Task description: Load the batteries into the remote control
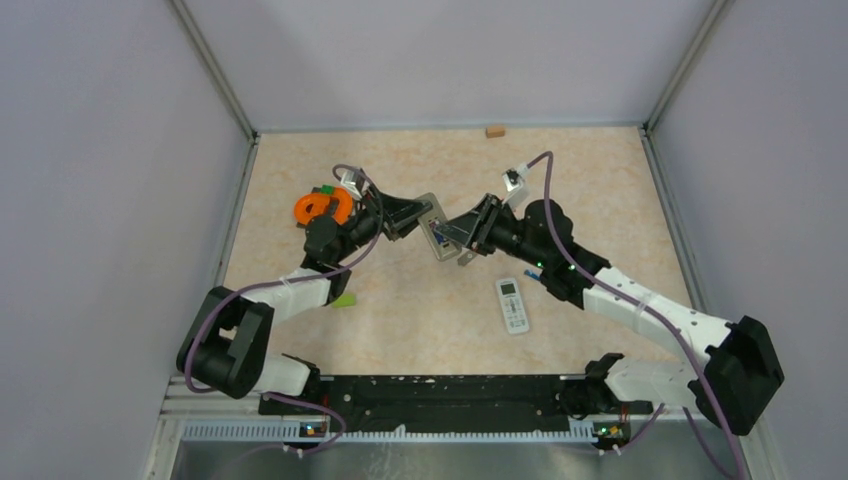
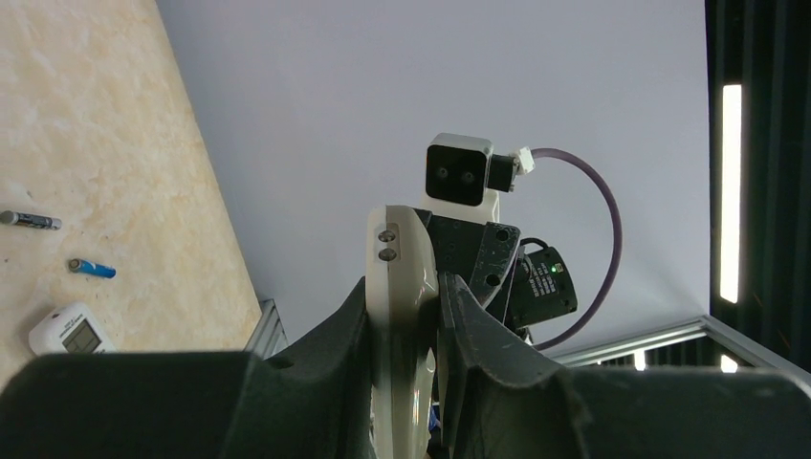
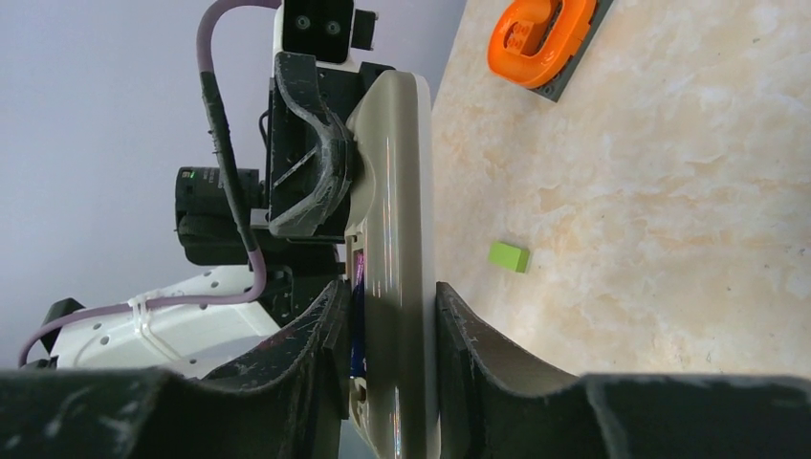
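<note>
A cream remote control [image 1: 437, 230] is held in the air over the table's middle, gripped from both ends. My left gripper [image 1: 413, 216] is shut on one end; in the left wrist view the remote [image 2: 400, 287] stands edge-on between my fingers. My right gripper [image 1: 466, 234] is shut on the other end [image 3: 392, 239]. A purple battery [image 3: 360, 287] shows in the remote's open back beside my right finger. A dark battery [image 2: 31, 221] and a blue battery [image 2: 92, 269] lie loose on the table.
A second white remote with a display [image 1: 512, 305] lies on the table near the right arm, also in the left wrist view [image 2: 69, 330]. An orange ring piece [image 1: 322, 207] sits at the left, a green block [image 1: 342, 300] near the left arm, a small brown block [image 1: 494, 131] at the far wall.
</note>
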You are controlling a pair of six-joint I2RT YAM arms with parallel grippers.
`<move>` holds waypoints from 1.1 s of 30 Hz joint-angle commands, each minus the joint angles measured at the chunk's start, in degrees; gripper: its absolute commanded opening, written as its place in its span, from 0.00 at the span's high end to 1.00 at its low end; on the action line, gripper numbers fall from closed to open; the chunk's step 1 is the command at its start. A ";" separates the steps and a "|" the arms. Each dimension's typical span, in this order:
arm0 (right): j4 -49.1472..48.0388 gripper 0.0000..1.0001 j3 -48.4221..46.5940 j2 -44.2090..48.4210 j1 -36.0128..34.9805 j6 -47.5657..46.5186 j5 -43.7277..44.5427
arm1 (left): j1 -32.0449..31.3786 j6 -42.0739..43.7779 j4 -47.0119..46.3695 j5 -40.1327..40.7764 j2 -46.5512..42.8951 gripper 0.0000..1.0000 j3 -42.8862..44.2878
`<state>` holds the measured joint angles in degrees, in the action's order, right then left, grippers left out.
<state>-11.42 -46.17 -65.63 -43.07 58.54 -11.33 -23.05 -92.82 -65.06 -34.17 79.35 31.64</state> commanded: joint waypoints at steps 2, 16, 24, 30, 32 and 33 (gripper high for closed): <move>-3.49 0.84 0.64 -2.49 0.09 -5.34 0.51 | -0.40 -0.95 -2.82 -0.89 -2.72 1.00 1.17; -3.38 0.31 1.48 2.50 1.32 -2.75 1.50 | 0.06 -1.35 -1.77 -1.07 -1.00 1.00 0.93; -9.72 0.27 5.43 5.33 1.67 -2.51 -3.95 | 0.11 -1.83 -2.95 -1.33 0.01 1.00 1.32; -12.22 0.50 6.37 4.89 1.63 -4.10 -7.62 | 0.11 -2.10 -3.30 -1.49 0.10 1.00 1.49; -12.80 0.56 6.66 4.97 1.67 -4.18 -8.03 | 0.11 -2.15 -3.45 -1.50 0.07 1.00 1.44; -13.14 0.58 6.75 4.97 1.67 -4.25 -8.27 | 0.11 -2.23 -3.50 -1.45 0.10 1.00 1.40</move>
<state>-19.31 -39.72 -61.39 -41.82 55.37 -16.99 -22.96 -94.61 -63.44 -35.14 79.29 31.64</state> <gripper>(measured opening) 0.457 0.284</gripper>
